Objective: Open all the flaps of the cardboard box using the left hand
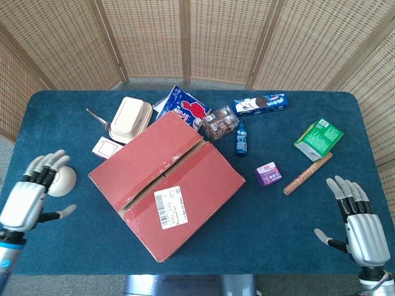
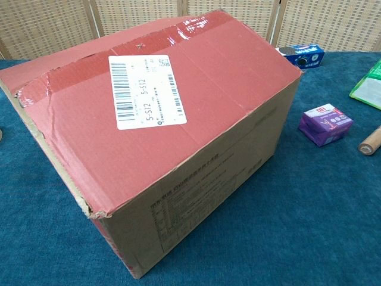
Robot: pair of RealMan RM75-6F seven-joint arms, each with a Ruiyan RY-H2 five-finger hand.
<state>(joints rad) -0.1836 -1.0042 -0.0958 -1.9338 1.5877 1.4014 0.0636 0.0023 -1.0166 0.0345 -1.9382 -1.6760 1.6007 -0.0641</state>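
A red-brown cardboard box [image 1: 166, 182] stands in the middle of the blue table, its top flaps shut and a white barcode label [image 1: 171, 206] on the near flap. The chest view is filled by the box [image 2: 178, 119], with torn tape along its seam. My left hand [image 1: 31, 194] hovers at the table's left edge, fingers spread, holding nothing, well left of the box. Empty as well, my right hand [image 1: 359, 222] sits at the right front corner with its fingers apart. Neither hand appears in the chest view.
A white bowl [image 1: 62, 180] lies just beside the left hand. Behind the box are a cream container [image 1: 131, 118], a snack bag [image 1: 185, 108], a cookie pack [image 1: 261, 103] and a blue bottle [image 1: 241, 139]. A purple box [image 1: 268, 174], wooden stick [image 1: 307, 173] and green packet [image 1: 318, 139] lie right.
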